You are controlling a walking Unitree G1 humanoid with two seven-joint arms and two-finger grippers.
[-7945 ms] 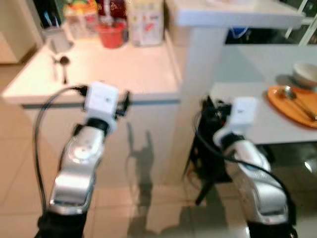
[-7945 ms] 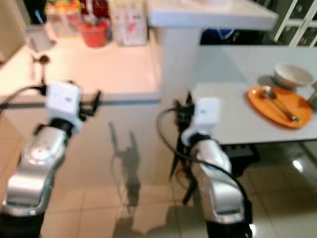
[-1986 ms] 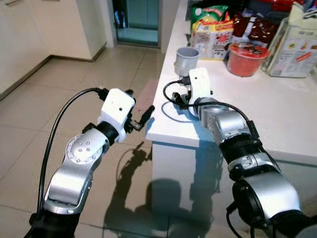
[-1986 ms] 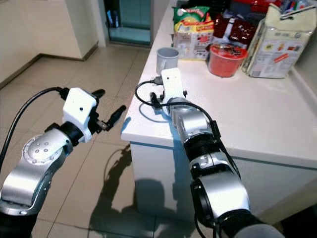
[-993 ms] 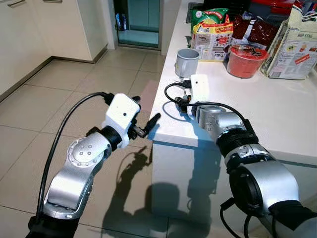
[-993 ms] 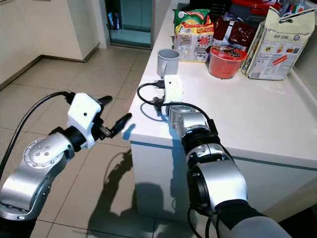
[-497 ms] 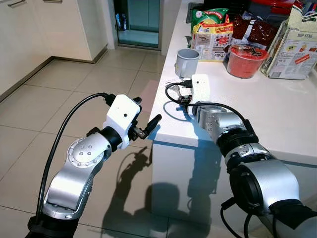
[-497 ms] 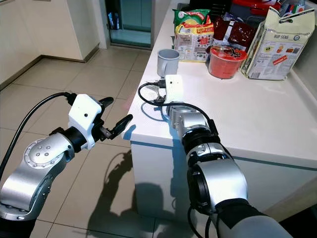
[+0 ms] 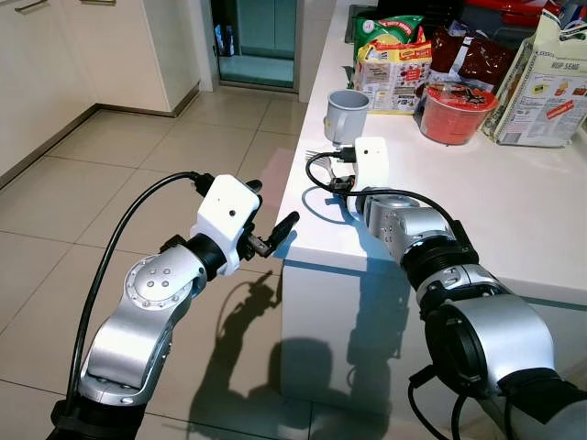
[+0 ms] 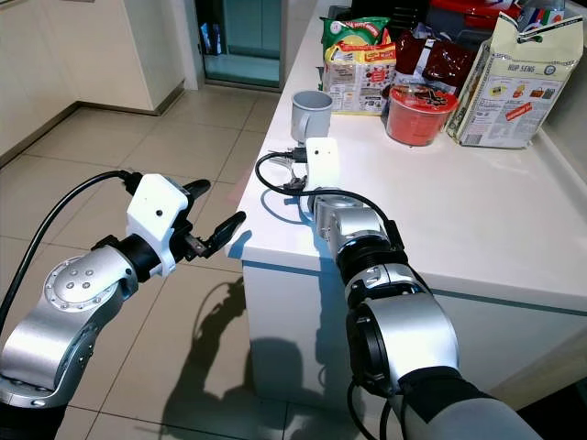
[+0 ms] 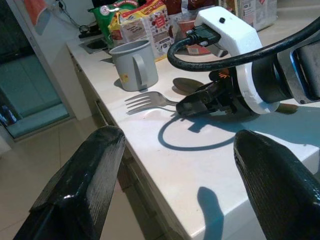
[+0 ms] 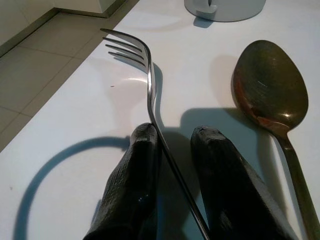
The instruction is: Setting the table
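Fork (image 12: 148,75) is lying flat on the white counter (image 9: 514,211) near its corner, tines pointing toward the floor edge, with its handle running between the two black fingers (image 12: 131,190) of the right gripper (image 12: 172,175). Those fingers are resting low on the counter and closing on the handle from both sides. Spoon (image 12: 272,95) is lying just beside the fork, bowl up, its handle passing alongside the gripper. Mug (image 9: 347,115), grey, is standing upright just beyond both utensils. Behind it, a red bowl (image 9: 456,111) and several food packets (image 9: 394,62) are lining the back of the counter. Left gripper (image 9: 272,226) is hovering off the counter's edge over the tiled floor (image 9: 110,165), its fingers spread wide apart and holding nothing.
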